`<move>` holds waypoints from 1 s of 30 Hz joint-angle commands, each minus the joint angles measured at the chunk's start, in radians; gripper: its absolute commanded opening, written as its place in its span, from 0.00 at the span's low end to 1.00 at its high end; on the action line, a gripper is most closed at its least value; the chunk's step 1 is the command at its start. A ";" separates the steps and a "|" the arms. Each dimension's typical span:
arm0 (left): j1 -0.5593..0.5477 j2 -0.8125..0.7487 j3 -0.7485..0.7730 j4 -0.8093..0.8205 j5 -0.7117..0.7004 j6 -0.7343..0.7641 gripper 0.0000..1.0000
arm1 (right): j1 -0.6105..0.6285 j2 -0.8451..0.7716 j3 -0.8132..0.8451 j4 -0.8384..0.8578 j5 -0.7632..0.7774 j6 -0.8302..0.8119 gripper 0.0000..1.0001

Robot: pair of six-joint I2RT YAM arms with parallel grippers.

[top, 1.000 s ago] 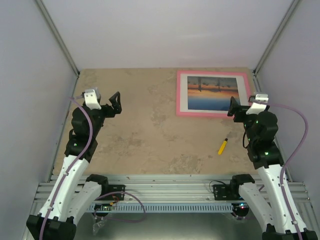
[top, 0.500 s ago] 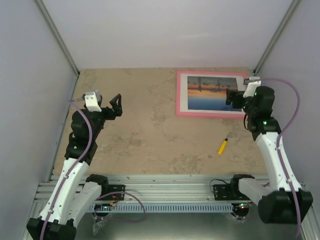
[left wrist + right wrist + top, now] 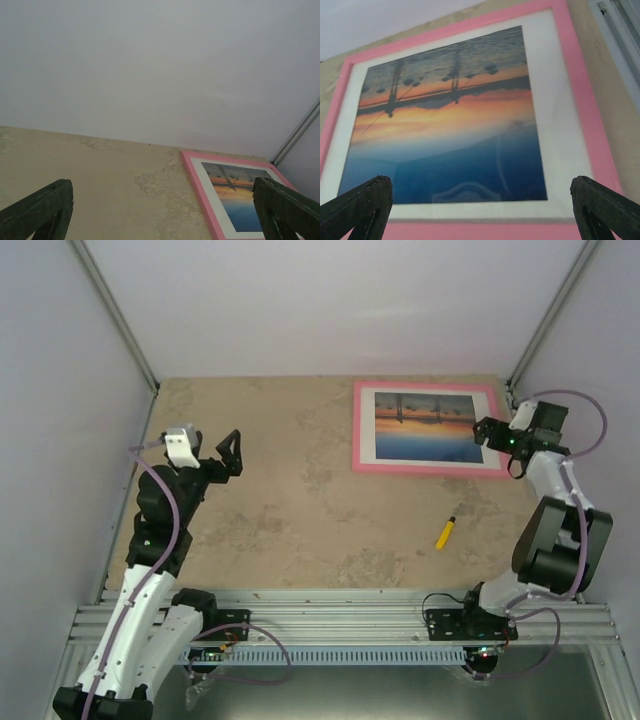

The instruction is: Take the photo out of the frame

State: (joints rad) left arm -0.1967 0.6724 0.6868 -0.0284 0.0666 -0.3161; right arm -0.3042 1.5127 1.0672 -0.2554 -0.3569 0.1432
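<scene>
Lying face up at the far right of the table (image 3: 300, 520), the photo (image 3: 430, 425) sits fully inside the frame (image 3: 425, 468), so none of the removal looks done. The right gripper (image 3: 483, 431) hovers at the frame's right edge, jaws spread wide, holding nothing. The left gripper (image 3: 231, 451), equally wide and empty, hangs well apart on the left. Getting the print free is all left to do.

The left arm (image 3: 128, 592) rises from the near left side, and the left gripper (image 3: 232, 452) points to the right with its jaws wide apart. The right arm (image 3: 563, 483) is folded and reaches to the far right. The right gripper (image 3: 483, 432) points left, its jaws also spread wide.
</scene>
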 commanded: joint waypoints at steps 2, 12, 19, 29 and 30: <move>-0.003 -0.024 -0.008 0.025 0.033 -0.002 1.00 | -0.085 0.169 0.129 0.048 -0.102 0.003 0.97; -0.003 -0.025 -0.010 0.025 0.051 0.000 1.00 | -0.152 0.482 0.318 -0.048 -0.140 -0.128 0.85; -0.003 -0.006 -0.010 0.026 0.058 -0.001 1.00 | -0.156 0.592 0.359 -0.078 -0.223 -0.177 0.74; -0.003 0.013 -0.010 0.048 0.073 -0.008 1.00 | -0.154 0.639 0.363 -0.081 -0.289 -0.197 0.59; -0.004 0.014 -0.009 0.047 0.076 -0.011 1.00 | -0.153 0.639 0.361 -0.079 -0.290 -0.197 0.58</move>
State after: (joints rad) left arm -0.1967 0.6861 0.6846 -0.0151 0.1162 -0.3157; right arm -0.4576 2.1166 1.4250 -0.2947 -0.6102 -0.0402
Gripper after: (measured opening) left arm 0.997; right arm 0.600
